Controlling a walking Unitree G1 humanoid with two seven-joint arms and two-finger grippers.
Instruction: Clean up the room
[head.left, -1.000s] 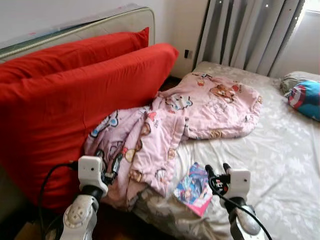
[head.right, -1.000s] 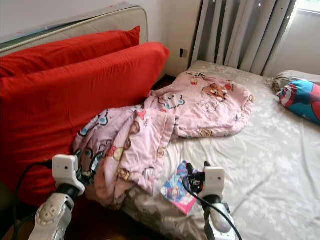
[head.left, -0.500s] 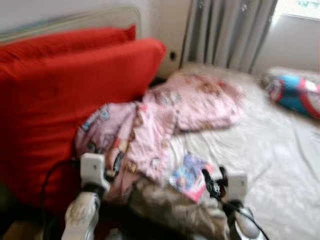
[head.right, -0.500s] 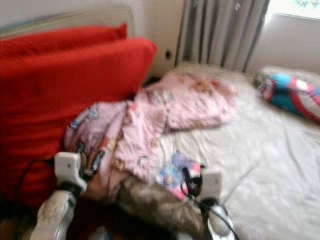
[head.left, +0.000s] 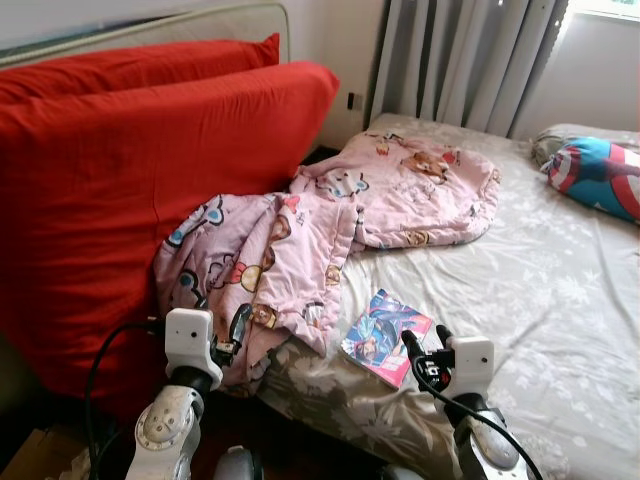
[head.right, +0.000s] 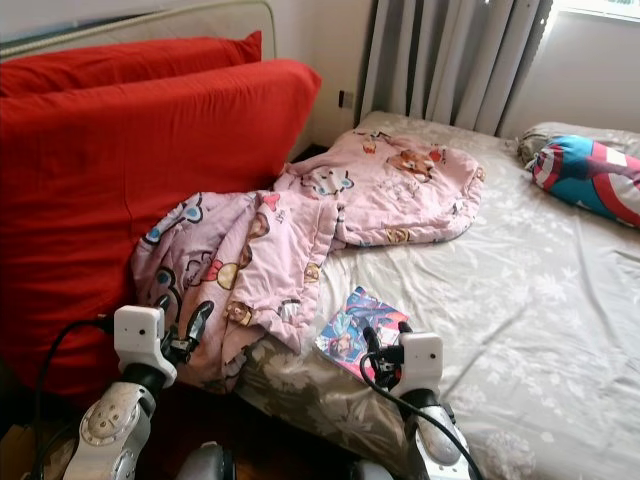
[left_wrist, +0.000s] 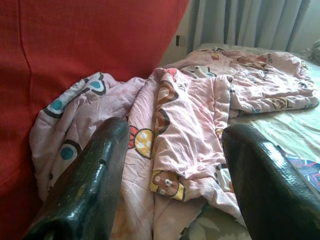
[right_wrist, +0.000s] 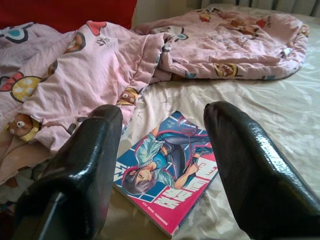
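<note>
A colourful comic book (head.left: 386, 336) lies flat near the bed's near edge; it fills the middle of the right wrist view as the book (right_wrist: 169, 176). My right gripper (head.left: 422, 352) hovers open just short of it, nothing between its fingers (right_wrist: 250, 165). A crumpled pink cartoon-print quilt (head.left: 330, 230) drapes from the bed (head.left: 560, 300) over its left edge. My left gripper (head.left: 232, 335) stands open in front of the quilt's hanging fold (left_wrist: 185, 125), holding nothing.
Two big red cushions (head.left: 120, 170) lean against the wall on the left. A blue, red and white shield-print pillow (head.left: 600, 178) lies at the bed's far right. Grey curtains (head.left: 460, 60) hang behind. Dark floor shows below the bed edge.
The camera has moved, so the bed, book and quilt sit a little higher and clearer in view. Both grippers stay open and empty.
</note>
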